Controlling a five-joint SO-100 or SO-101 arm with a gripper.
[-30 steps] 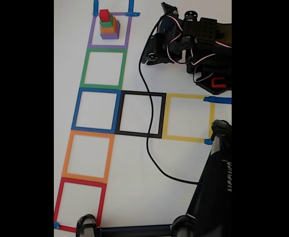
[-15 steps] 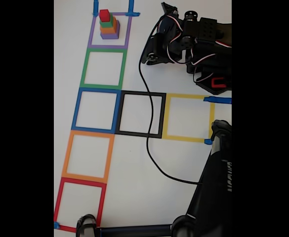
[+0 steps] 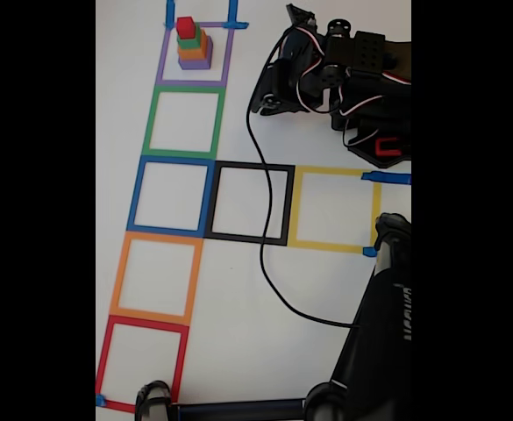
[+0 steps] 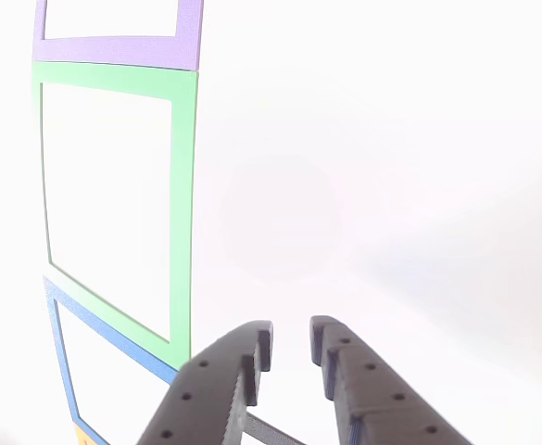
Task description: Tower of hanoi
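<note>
Block stack far from our gripper.
Our gripper (image 4: 289,357) is slightly parted, empty; the stack (image 3: 193,44) lies toward ten o'clock.

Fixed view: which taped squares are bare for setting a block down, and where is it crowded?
Bare: the green square, blue square, orange square, red square and black square. The purple square holds the block stack. A black cable borders the black square's right edge; the arm crowds the upper right.
</note>
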